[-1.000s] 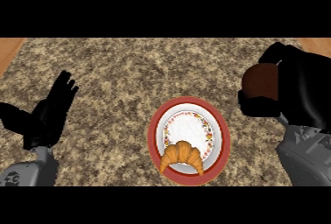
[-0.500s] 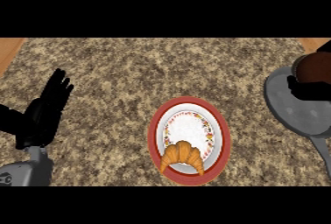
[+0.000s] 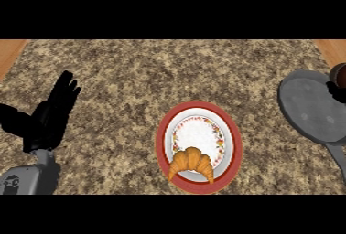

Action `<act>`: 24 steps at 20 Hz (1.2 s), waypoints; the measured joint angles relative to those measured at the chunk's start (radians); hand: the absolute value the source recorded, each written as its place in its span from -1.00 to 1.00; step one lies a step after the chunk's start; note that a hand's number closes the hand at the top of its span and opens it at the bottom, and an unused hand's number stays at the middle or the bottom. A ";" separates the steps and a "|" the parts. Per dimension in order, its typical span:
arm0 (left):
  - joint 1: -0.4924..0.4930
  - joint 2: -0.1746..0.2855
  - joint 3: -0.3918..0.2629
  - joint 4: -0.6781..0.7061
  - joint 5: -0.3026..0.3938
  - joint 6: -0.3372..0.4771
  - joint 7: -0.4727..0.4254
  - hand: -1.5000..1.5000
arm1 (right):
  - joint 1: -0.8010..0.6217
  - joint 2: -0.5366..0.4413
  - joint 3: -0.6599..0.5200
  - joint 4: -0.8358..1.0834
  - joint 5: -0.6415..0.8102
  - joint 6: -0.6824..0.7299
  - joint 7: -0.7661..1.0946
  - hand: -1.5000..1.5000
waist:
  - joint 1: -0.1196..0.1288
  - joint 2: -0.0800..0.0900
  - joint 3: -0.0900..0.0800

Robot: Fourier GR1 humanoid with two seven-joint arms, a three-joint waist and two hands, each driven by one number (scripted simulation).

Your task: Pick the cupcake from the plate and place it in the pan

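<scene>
Nearest, at lower left: grey left forearm (image 3: 27, 176). Toward centre: croissant (image 3: 192, 163) lying on the near part of a red-rimmed plate (image 3: 162, 137). At lower right: handle of grey pan (image 3: 312, 109), running off the edge. Farther, at left: left hand (image 3: 49, 116), resting, fingers straight and apart, holding nothing. At right, well apart from plate: round pan body flat on speckled worktop (image 3: 135, 68). Farthest, cut by the right edge at pan's far rim: brown cupcake (image 3: 338, 71), with black sliver of right hand (image 3: 336, 90) on its near side; open or closed cannot be told, nor contact with pan.
</scene>
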 measured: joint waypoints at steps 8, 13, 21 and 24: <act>-0.024 -0.013 -0.009 0.011 -0.016 0.013 0.009 0.00 | -0.107 -0.022 -0.026 0.446 -0.010 -0.180 -0.244 1.00 | 0.010 0.003 0.000; -0.017 -0.012 -0.007 0.009 -0.010 0.003 0.003 0.00 | -0.170 -0.027 -0.065 0.657 -0.014 -0.208 -0.219 -1.00 | 0.017 0.005 0.001; -0.022 -0.006 0.005 0.033 -0.002 -0.015 -0.020 0.00 | -0.238 -0.072 -0.149 0.923 -0.097 -0.214 -0.362 -1.00 | 0.018 0.006 0.002; -0.015 0.001 0.010 0.024 0.000 -0.019 -0.011 0.00 | -0.239 -0.090 -0.210 0.928 -0.173 -0.199 -0.445 -1.00 | 0.012 0.004 0.002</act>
